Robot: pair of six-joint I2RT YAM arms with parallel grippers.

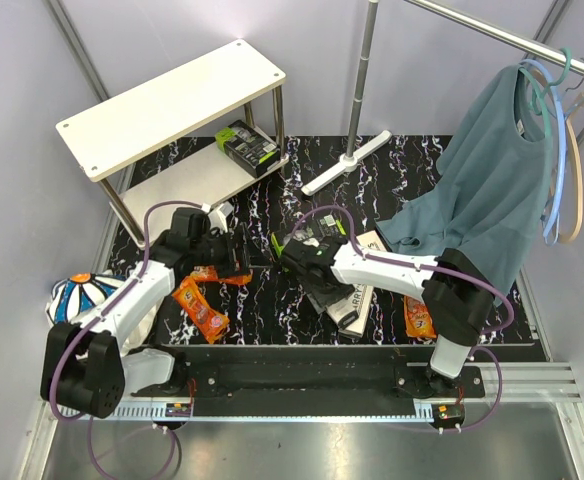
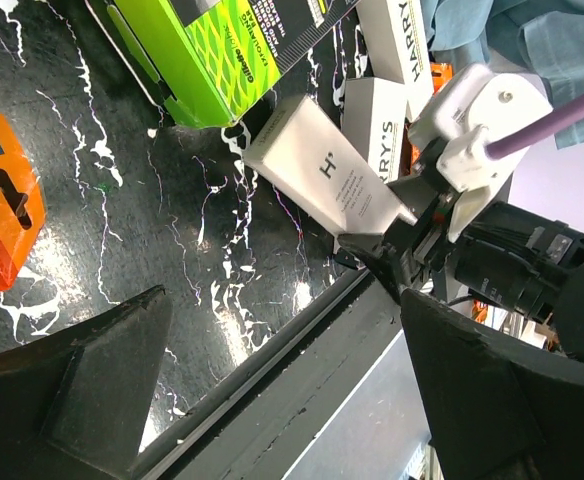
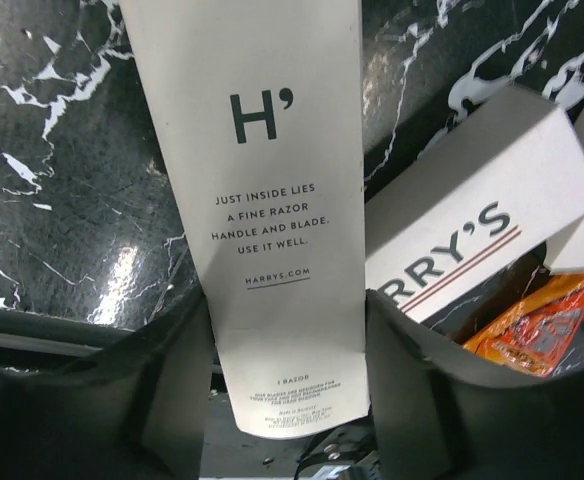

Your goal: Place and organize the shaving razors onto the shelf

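Right gripper (image 3: 287, 320): jaws set on a white H' box (image 3: 272, 200), one finger against each long edge, gripping it near its end; the box points away from the wrist over the black marbled counter (image 1: 272, 195); whether its far end touches the counter, cannot tell.

Left gripper (image 2: 282, 300): jaws wide open, nothing between them; it hangs over the counter just left of the right gripper, facing the held box.

Shelf (image 1: 172, 105) at the far left of the counter, two white boards on silver legs; top board bare; one black-and-green pack (image 1: 247, 147) on the right end of the lower board.

Other razors on the counter: a lime-green pack (image 2: 212, 50) just beyond the held box; a second Harry's box (image 3: 472, 230) beside it on the right, tilted; two orange packets (image 1: 200, 308) near the left arm, one close under its wrist; another orange packet (image 1: 417, 318) by the right arm's base.

Also here: white T-shaped foot (image 1: 344, 165) of a clothes rail (image 1: 492, 35); teal shirt (image 1: 482, 190) on a hanger; patterned ball (image 1: 72, 295) off the counter's left edge.
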